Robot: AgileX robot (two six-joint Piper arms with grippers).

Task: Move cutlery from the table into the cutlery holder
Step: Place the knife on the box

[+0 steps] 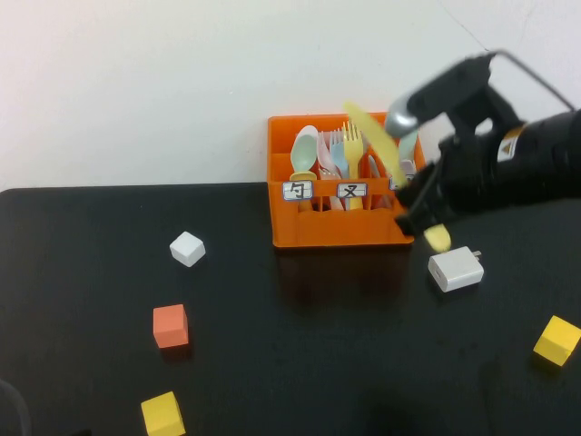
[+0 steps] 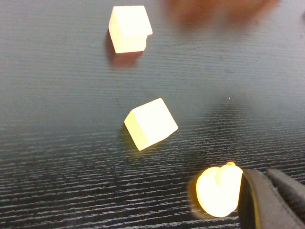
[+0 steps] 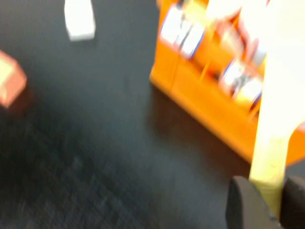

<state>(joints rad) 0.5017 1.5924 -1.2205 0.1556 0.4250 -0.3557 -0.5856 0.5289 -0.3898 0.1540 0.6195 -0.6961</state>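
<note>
Yellow knife (image 1: 377, 145) is clamped in the right gripper (image 1: 419, 211) above the cutlery holder (image 1: 336, 232); left gripper (image 2: 274, 202), well away from the holder, is closed.

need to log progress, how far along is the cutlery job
Nearly done, it seems. The orange cutlery holder already has spoons and forks standing in it. In hand: the right gripper, at the holder's right end, is shut on a yellow knife, tilted above the compartments, not yet dropped in. No other cutlery shows on the table, only cubes, a charger plug and a small rounded yellow toy. The left gripper hovers shut over the table.
</note>
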